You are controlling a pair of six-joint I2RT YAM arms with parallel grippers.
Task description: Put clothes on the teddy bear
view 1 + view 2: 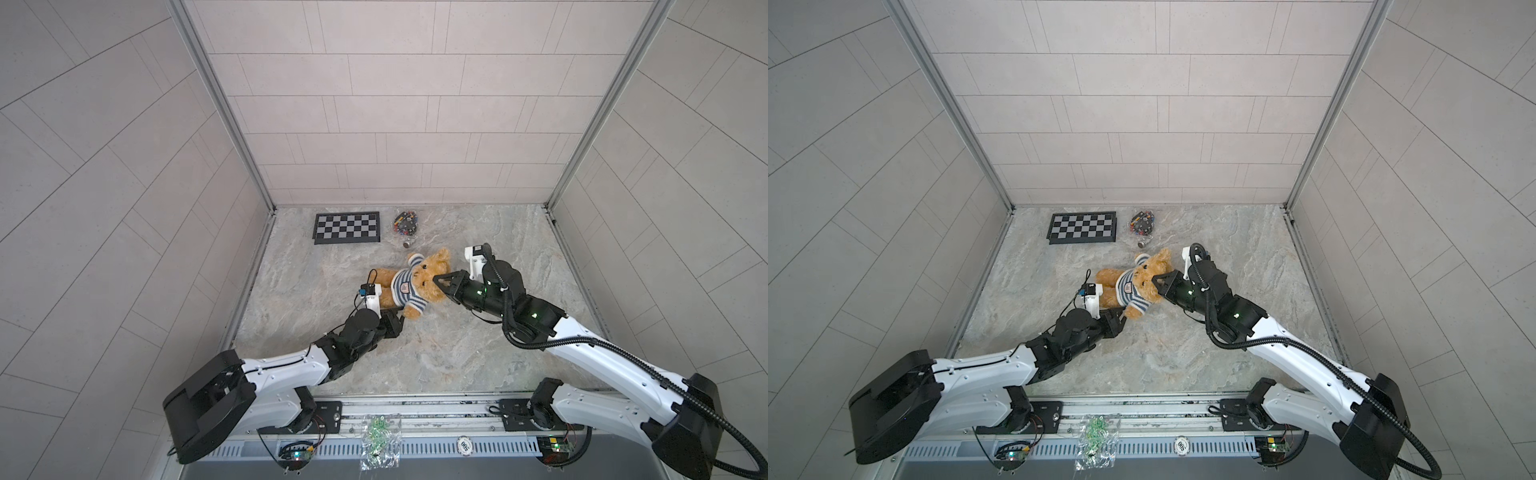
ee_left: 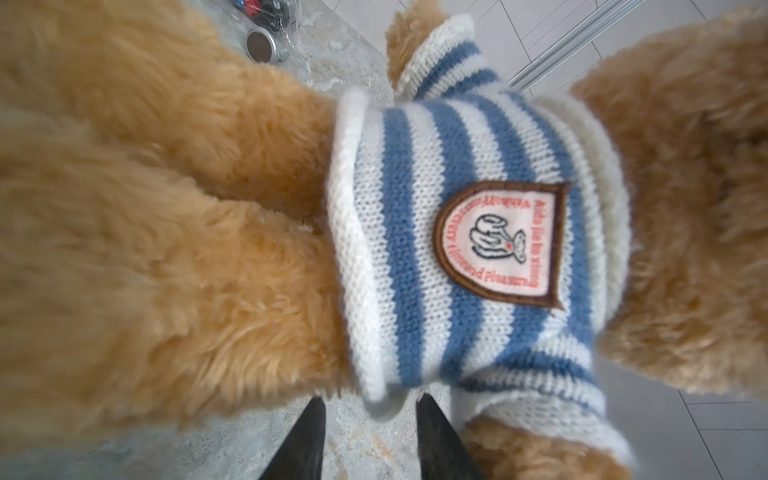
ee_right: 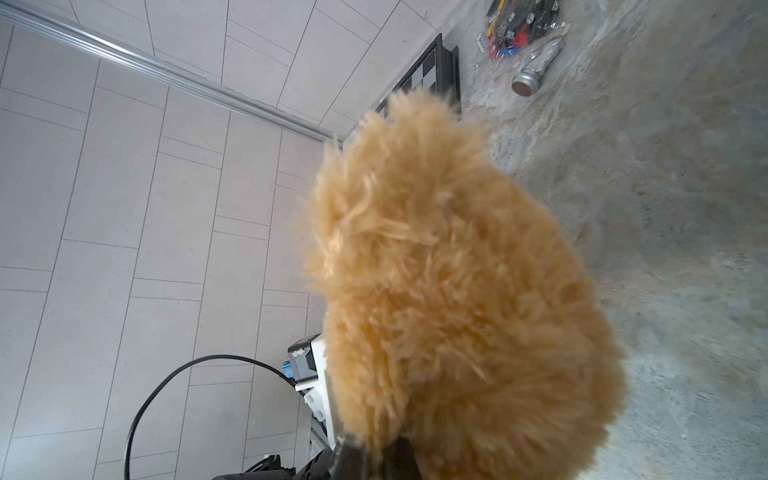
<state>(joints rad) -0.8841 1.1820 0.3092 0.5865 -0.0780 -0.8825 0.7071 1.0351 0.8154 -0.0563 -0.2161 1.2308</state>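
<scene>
The teddy bear [image 1: 430, 266] [image 1: 1152, 266] lies on its back mid-table in both top views, head toward the right arm. It wears a blue-and-white striped shirt [image 1: 405, 287] [image 2: 415, 232] with a chest patch, and its bare legs [image 2: 166, 249] stick out beyond the hem. My left gripper [image 1: 400, 321] [image 2: 372, 399] is open at the bear's near side. The rolled shirt hem hangs just past its fingertips [image 2: 318, 411], and nothing is pinched. My right gripper [image 1: 437, 279] [image 3: 372, 451] is shut on the fur of the bear's head [image 3: 457, 291].
A checkerboard [image 1: 347, 227] lies at the back left. Beside it sit a clear bag of small parts [image 1: 405, 222] and a metal cylinder [image 1: 408, 244], close to the bear's head. A bag of green bits [image 1: 380, 440] rests on the front rail. Tiled walls enclose the table.
</scene>
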